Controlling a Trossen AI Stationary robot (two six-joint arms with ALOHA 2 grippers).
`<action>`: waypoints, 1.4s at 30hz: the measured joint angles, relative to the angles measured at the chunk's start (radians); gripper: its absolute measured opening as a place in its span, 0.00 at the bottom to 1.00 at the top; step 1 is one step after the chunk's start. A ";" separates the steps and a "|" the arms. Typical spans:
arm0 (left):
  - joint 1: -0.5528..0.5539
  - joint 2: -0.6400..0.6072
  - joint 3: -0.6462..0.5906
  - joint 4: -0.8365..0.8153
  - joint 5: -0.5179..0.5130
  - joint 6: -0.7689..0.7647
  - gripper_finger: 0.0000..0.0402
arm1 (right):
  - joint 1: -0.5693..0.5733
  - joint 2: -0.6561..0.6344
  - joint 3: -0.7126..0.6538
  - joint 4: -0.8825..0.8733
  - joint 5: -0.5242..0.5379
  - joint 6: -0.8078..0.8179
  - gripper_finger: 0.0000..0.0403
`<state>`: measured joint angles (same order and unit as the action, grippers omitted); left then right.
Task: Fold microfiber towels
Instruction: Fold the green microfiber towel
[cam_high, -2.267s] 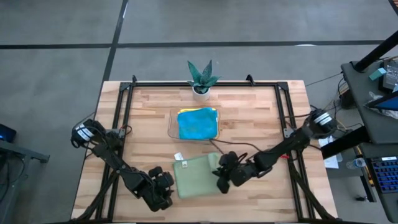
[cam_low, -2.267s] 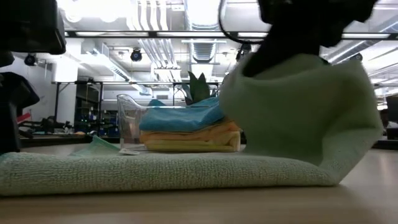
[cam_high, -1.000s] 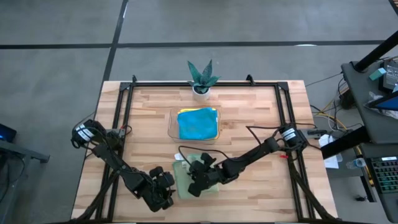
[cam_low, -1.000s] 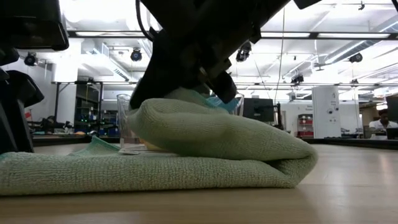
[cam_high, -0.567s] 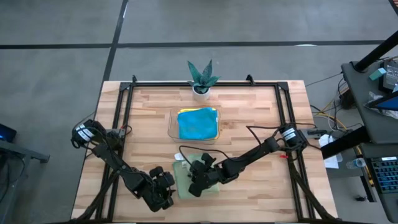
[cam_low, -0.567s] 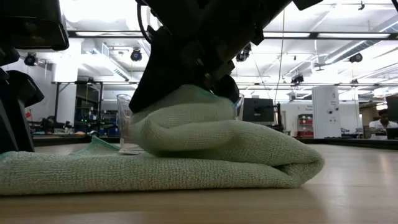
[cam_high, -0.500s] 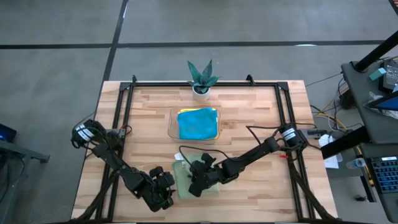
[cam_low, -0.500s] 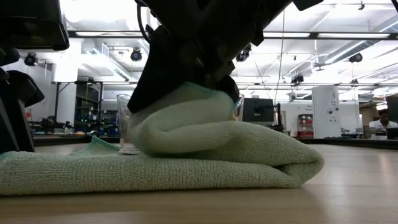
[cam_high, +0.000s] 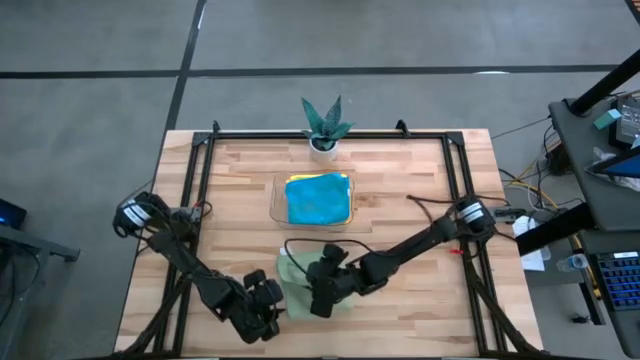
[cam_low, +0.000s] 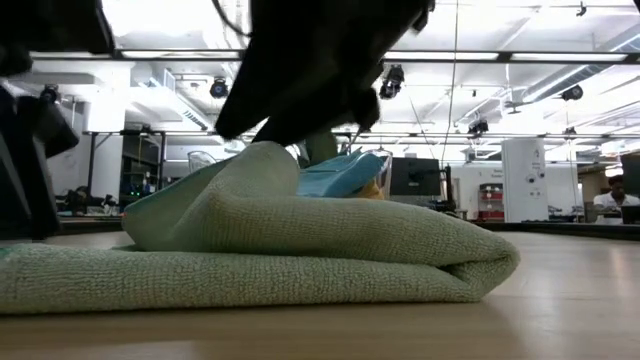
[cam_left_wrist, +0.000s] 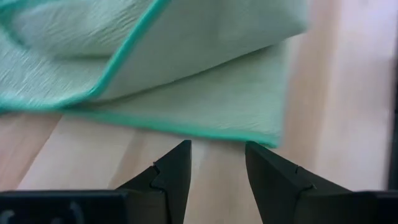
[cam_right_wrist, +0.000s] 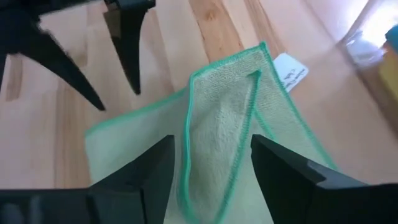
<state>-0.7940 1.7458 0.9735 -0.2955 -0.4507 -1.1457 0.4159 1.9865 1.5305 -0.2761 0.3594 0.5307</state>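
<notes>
A pale green microfiber towel (cam_high: 292, 270) lies near the table's front edge, folded in two, with the fold (cam_low: 480, 262) on one side and the upper layer's teal-trimmed edge (cam_right_wrist: 186, 118) lying loose on the lower layer. A white label (cam_right_wrist: 290, 70) sticks out at one corner. My right gripper (cam_right_wrist: 211, 155) hovers open just above the towel, a finger on either side of the loose edge. My left gripper (cam_left_wrist: 217, 149) stands open on the towel's left, its fingertips just short of the towel's corner (cam_left_wrist: 272, 135).
A clear tray (cam_high: 275, 200) at the table's middle holds a stack of folded towels with a teal-blue one (cam_high: 318, 200) on top. A small potted plant (cam_high: 323, 130) stands at the far edge. Black frame rails (cam_high: 200, 180) run along both sides.
My right gripper has opened, let go of the towel's upper layer and risen a little. The bunched-up layer has dropped and spread out flatter toward the left over the lower layer, which has stayed put.
</notes>
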 joint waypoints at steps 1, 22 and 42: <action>0.000 -0.002 0.010 0.001 0.000 0.016 0.34 | 0.006 -0.016 -0.002 -0.019 0.002 -0.015 0.50; 0.159 -0.014 0.141 0.106 -0.258 0.343 0.34 | 0.198 -0.327 -0.492 0.224 0.058 -0.334 0.50; 0.199 0.048 0.148 0.133 0.253 0.196 0.34 | 0.195 -0.340 -0.694 0.522 0.060 -0.346 0.50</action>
<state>-0.5945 1.7934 1.1215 -0.1628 -0.1977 -0.9497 0.6106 1.6466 0.8364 0.2455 0.4194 0.1847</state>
